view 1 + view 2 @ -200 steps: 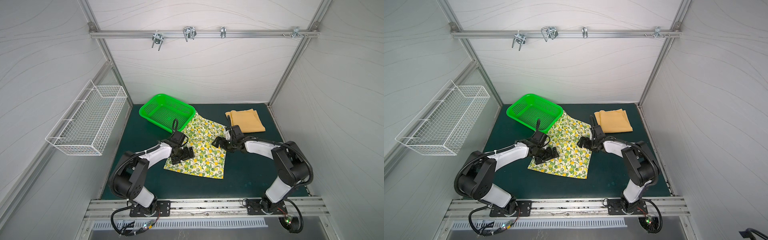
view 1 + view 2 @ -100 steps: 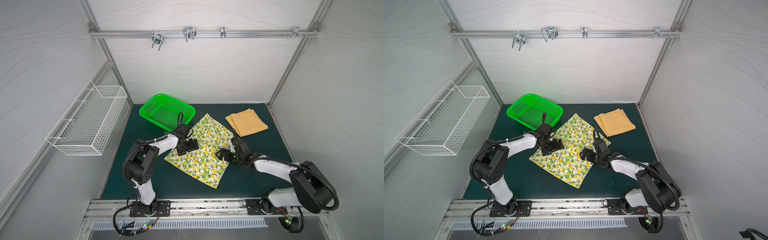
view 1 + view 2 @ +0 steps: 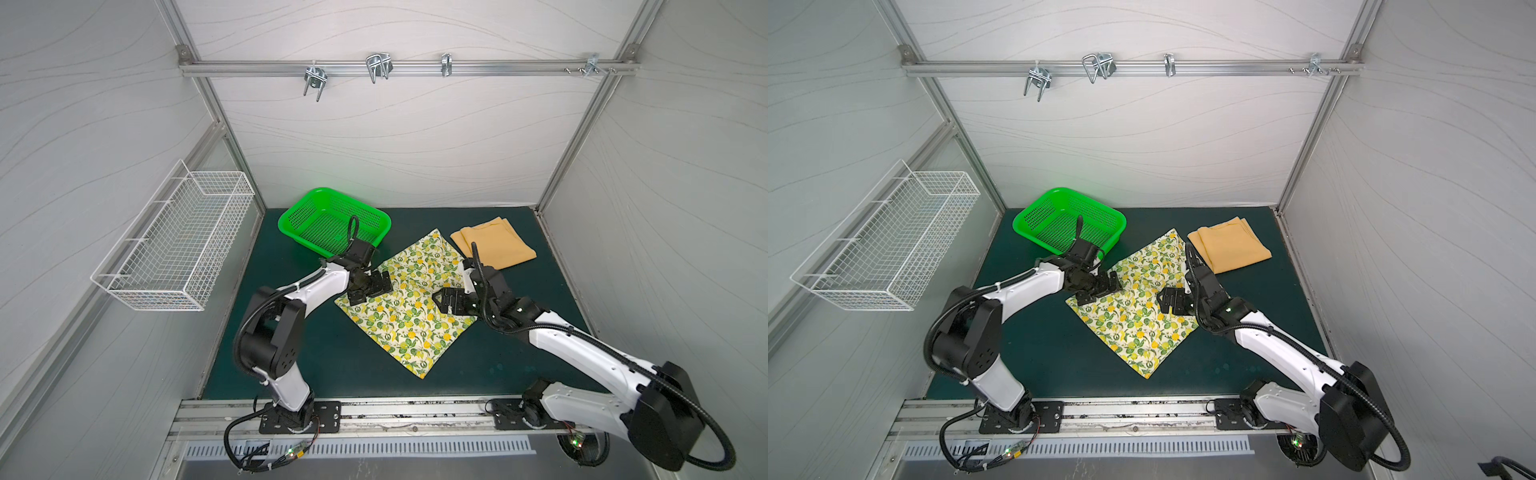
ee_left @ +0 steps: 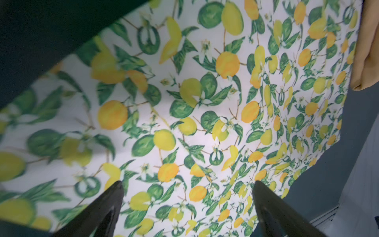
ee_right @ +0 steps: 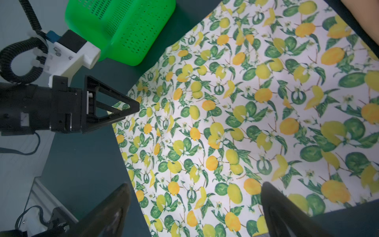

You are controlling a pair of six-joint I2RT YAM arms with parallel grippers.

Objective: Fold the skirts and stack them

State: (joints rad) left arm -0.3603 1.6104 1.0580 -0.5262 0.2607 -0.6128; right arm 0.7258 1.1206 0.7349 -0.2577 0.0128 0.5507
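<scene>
Mat [image 3: 353,374] open in front | lemon skirt [image 3: 411,328] flat | both jaws over its edges, wide, empty

left arm [image 3: 318,287] and right arm [image 3: 582,349] reach inward, low, jaws wide apart.

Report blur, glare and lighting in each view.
Left wrist view: lemon-print skirt blurred near the lens, sharper farther off, bright patch mid-cloth. Right wrist view: print mostly crisp. Both top views: sharp, evenly lit; green basket vivid.
</scene>
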